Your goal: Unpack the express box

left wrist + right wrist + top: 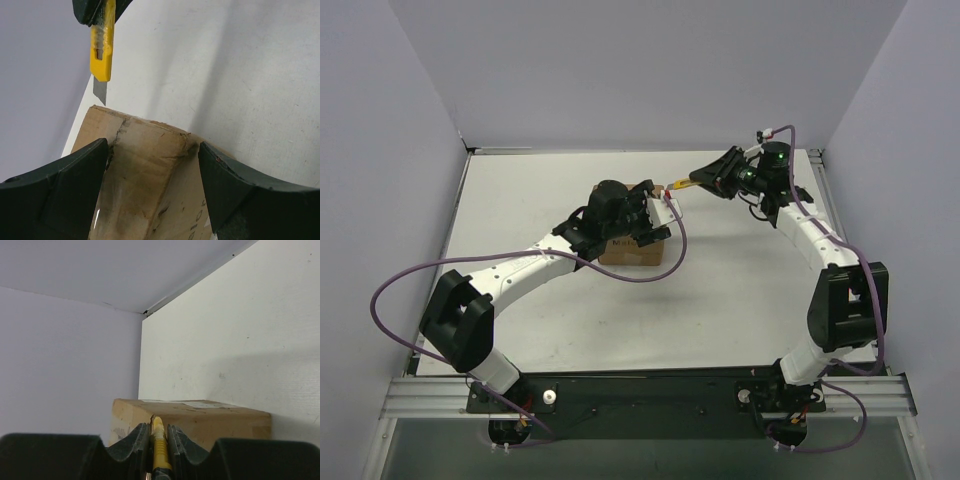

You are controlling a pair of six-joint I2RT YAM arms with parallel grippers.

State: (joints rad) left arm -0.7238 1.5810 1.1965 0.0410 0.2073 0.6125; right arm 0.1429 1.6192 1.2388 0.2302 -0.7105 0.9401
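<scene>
Overhead, the left gripper stands with its jaws spread wide over the top of the brown corrugated cardboard express box. One dark finger lies toward each side of the carton's upper face, but whether the pads press the cardboard cannot be told. The right gripper, at about 2 o'clock from the box, is clamped tight on a slim yellow utility knife, whose handle is pinched between the fingers in the right wrist view. The knife points toward 8 o'clock. Its short grey blade is extended and hangs just off the carton's far top edge, apart from it as far as the left wrist view shows. The box sits upright with its flaps closed, near the middle of the white table, and has a pale label on top.
</scene>
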